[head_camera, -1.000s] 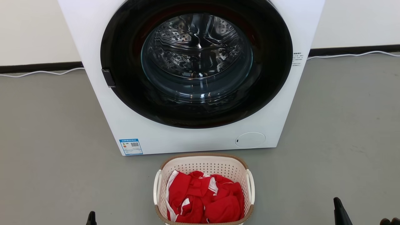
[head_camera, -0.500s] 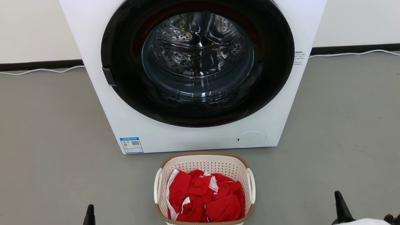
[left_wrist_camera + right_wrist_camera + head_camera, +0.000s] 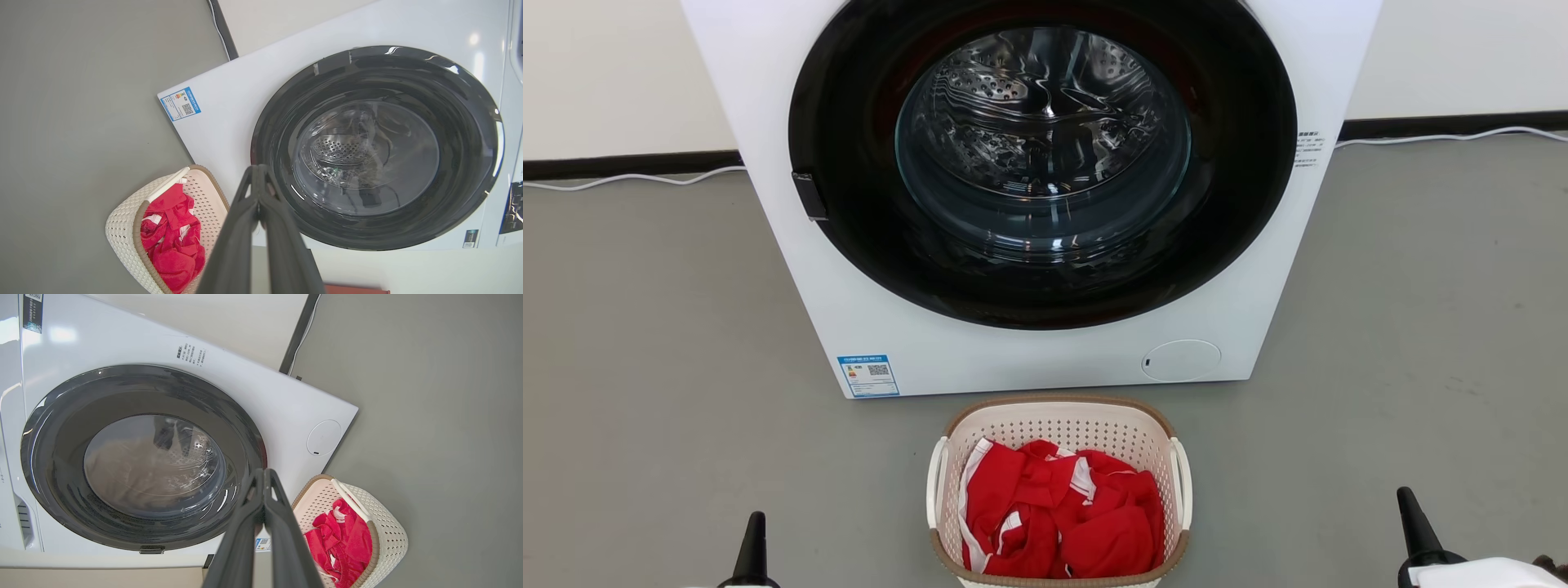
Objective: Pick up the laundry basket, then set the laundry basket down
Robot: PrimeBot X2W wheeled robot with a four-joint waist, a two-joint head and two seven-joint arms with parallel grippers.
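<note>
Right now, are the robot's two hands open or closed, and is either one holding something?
Left gripper: closed, holding nothing.
Right gripper: closed, holding nothing.

The left gripper (image 3: 258, 169) rises with its two dark fingers pressed together, tips meeting in front of the washer (image 3: 245, 90) at the edge of its round dark door (image 3: 376, 147). The laundry basket (image 3: 122, 228) stands just beside the washer's front below the blue label (image 3: 180, 103), holding red clothes (image 3: 173, 241). The drum behind the glass looks empty, though reflections blur it.
</note>
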